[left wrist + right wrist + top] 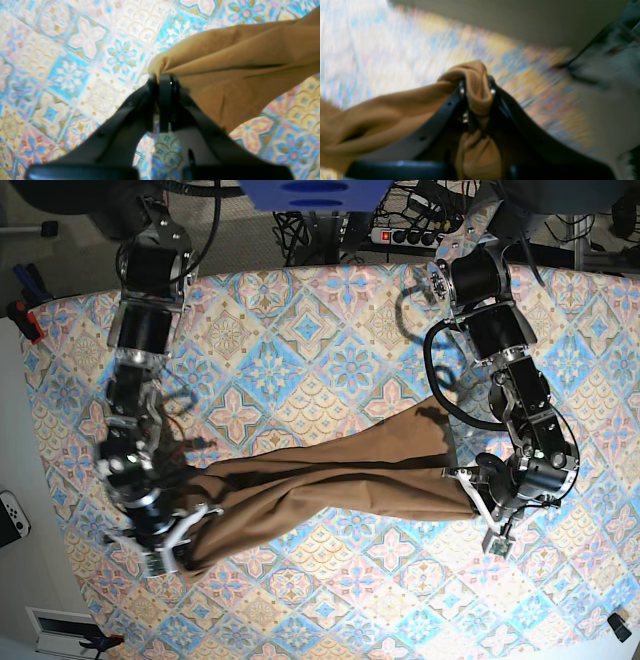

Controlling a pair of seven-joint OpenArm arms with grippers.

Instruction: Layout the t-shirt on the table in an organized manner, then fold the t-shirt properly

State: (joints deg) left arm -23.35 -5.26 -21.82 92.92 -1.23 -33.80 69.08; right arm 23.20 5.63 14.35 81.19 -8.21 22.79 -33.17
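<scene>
The tan-brown t-shirt hangs stretched between my two grippers above the table, sagging in long folds. My left gripper is on the right of the base view and is shut on one end of the shirt; in the left wrist view its black fingers pinch a bunched corner of the t-shirt. My right gripper is at the lower left of the base view. In the blurred right wrist view it is shut on a wad of the t-shirt.
The patterned table cloth lies under both arms. Cables and dark gear lie past the table's left edge. A white game controller sits on the floor at the left and a small dark object at the lower right corner.
</scene>
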